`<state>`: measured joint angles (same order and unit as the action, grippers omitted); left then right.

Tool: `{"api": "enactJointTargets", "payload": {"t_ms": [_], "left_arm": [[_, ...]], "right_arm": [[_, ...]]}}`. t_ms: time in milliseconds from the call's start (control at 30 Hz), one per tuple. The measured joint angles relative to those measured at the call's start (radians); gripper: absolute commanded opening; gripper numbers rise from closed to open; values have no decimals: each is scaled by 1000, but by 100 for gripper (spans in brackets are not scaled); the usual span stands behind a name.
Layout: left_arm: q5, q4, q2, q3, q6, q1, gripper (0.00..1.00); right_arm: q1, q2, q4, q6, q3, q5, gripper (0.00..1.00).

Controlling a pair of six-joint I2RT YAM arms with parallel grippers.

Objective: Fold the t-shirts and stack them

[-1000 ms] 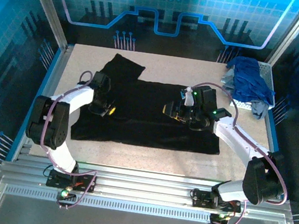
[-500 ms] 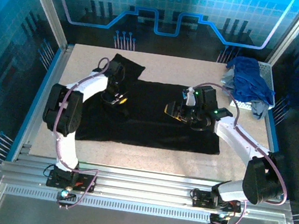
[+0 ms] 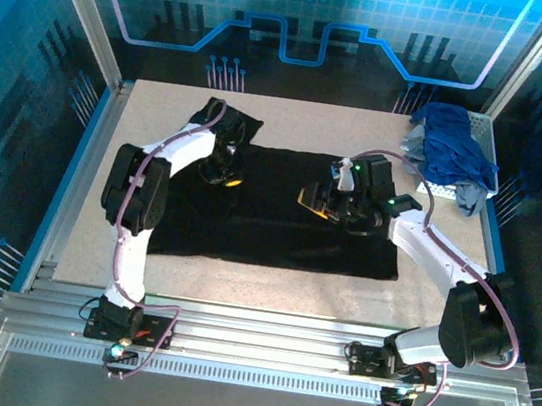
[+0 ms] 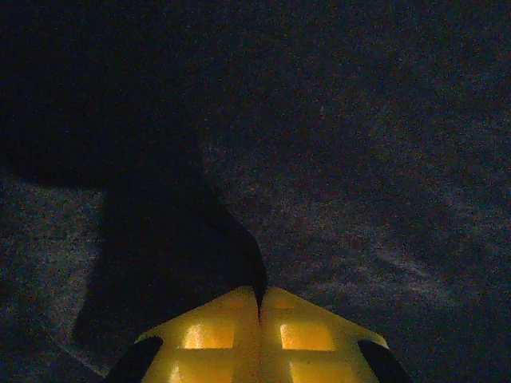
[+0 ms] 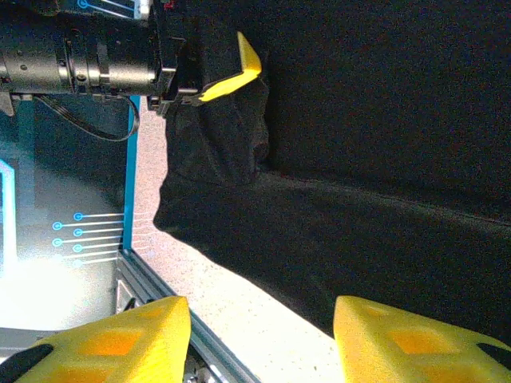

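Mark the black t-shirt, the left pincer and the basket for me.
black t-shirt [image 3: 277, 234], top view, flat lower middle.
left pincer [image 4: 258, 307], left wrist view, between its shut fingertips.
basket [image 3: 486, 127], top view, far rim.

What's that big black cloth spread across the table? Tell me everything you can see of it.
It is a black t-shirt of soft matte cloth, lying mostly flat on the speckled table, plain black on the side facing up. One sleeve sticks out at its far left corner. The left gripper is shut on a bunched fold near that sleeve, which stands up in a small peak. The right gripper, open, hangs over its middle.
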<state>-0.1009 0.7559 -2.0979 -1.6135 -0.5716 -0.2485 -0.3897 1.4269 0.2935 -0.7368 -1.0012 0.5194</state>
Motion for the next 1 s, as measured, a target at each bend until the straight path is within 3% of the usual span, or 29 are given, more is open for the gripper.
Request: {"api": "enactJointTargets", "payload": {"t_ms": [33,67,133,200,333,433,600,767,1000], "left_arm": [[3,0,-3,-4,11,0,34],[11,0,-5,-6,24,-1,42],[27,2,-4,-7,34,-2,52],[50,6,1,-7,27,-2,54],[88,5,94,56,-12,-2,49],[86,0,252,174,-83,10,40],[16,-16,457,391,-214,135,31],[-12,-16,442,486,-297,278,29],[-17,-59,365,513,-403,283,29]], "right_arm": [[0,1,0,0,0,2,52],[0,2,0,0,0,5,52],[0,2,1,0,0,6,52],[1,2,1,0,0,6,52],[5,2,11,-2,0,-8,50],[23,-8,13,-15,19,-39,46],[106,-29,62,-53,63,-104,41],[183,2,154,-71,68,-174,38],[206,132,288,-90,67,-244,37]]}}
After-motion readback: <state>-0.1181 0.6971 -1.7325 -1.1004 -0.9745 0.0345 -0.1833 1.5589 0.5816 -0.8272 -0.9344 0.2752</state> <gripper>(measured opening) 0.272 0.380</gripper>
